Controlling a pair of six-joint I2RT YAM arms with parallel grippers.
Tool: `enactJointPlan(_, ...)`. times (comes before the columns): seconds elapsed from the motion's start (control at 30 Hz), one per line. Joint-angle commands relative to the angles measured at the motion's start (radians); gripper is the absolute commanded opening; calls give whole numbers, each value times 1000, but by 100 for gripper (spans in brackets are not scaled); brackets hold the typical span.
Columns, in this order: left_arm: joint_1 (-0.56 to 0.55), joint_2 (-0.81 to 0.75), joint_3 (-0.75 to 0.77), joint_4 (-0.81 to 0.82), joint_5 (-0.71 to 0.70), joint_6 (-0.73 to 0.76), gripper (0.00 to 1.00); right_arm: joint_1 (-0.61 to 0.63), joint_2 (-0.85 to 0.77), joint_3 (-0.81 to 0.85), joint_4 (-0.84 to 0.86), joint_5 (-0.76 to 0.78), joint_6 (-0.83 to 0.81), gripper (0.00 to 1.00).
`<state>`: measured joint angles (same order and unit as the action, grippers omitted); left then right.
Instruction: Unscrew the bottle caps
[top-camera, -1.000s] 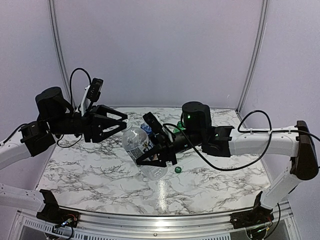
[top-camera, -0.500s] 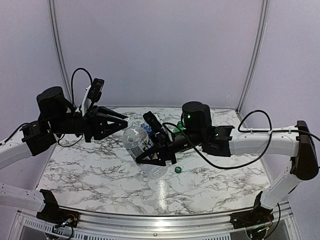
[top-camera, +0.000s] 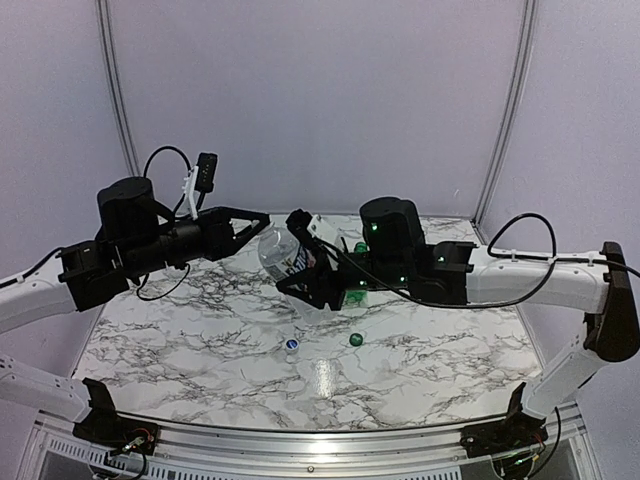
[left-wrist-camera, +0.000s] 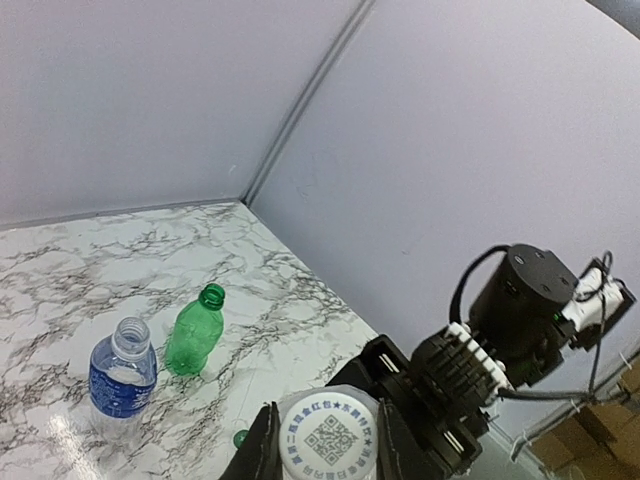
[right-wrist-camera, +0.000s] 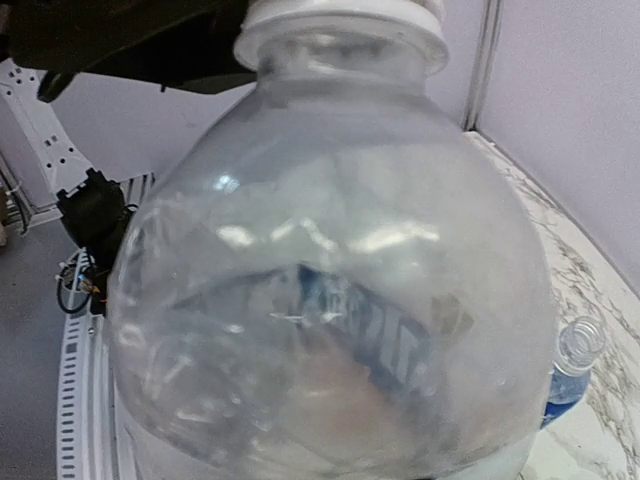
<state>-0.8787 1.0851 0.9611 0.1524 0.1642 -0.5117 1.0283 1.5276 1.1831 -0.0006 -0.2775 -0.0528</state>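
Top external view: I see my right gripper (top-camera: 312, 272) with fingers clamped around the white-label bottle (top-camera: 283, 252), held above the table (top-camera: 430, 370); the left gripper (top-camera: 262, 219) fingers pinch its whitish cap (left-wrist-camera: 328, 438).

Bright even light, glare on the marble tabletop (top-camera: 322, 372), close bottle (right-wrist-camera: 330, 300) blurred.

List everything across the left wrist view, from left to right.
Blue-label bottle → green bottle → green cap → white cap → right arm.
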Motion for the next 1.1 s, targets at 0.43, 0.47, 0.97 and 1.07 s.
enactJointPlan(0.43,-17,-49,18,29,44,125,80,-14,-39,-15,-42,-112,-103,24)
enactJointPlan(0.47,-15,-61,12,31,81,154,83,-16,-44,-22,-45,-169,-111,24)
enactJointPlan(0.97,-9,-92,7,30,538,400,74,-32,-45,-45,25,-717,-78,26)
enactJointPlan(1.07,-12,-73,13,30,561,400,67,-33,-46,-43,44,-737,-61,25)
